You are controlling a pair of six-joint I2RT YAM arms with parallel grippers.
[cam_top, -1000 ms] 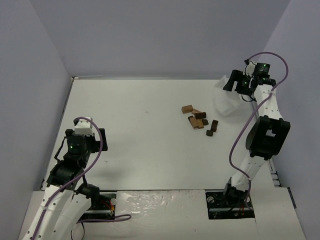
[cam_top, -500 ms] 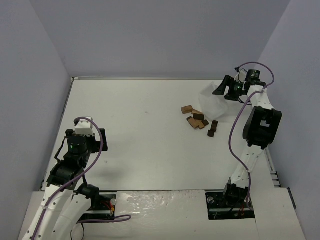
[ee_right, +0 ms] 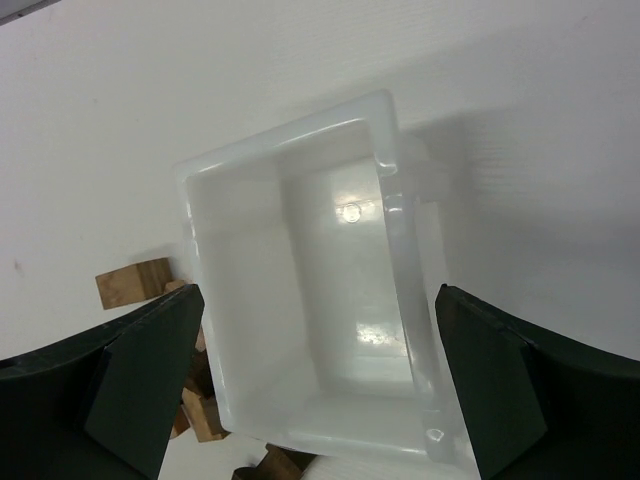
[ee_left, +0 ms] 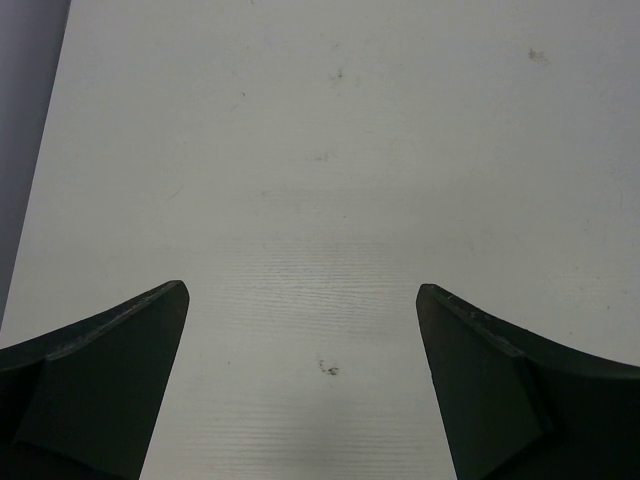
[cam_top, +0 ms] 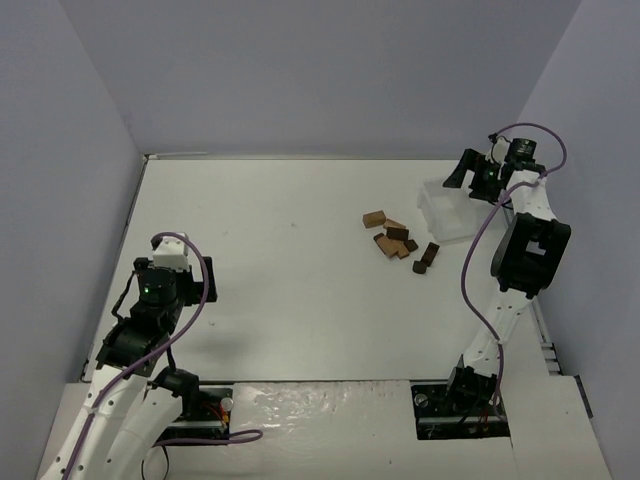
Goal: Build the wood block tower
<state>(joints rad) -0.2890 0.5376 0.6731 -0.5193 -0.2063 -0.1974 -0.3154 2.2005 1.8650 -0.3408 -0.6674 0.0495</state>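
Above the table (cam_top: 280,260), the overhead view shows the wood blocks (cam_top: 397,238), dark brown and tan, lying in a loose, unstacked scatter right of centre, just beside a white tray (cam_top: 437,203). The right gripper (cam_top: 476,174) hangs over the tray's far end, and the left gripper (cam_top: 172,270) sits well apart at the near left. The left wrist view shows its jaws spread wide over white tabletop. The right wrist view shows its jaws wide too, flanking the tray from above, with blocks peeking out along the tray's lower left edge.
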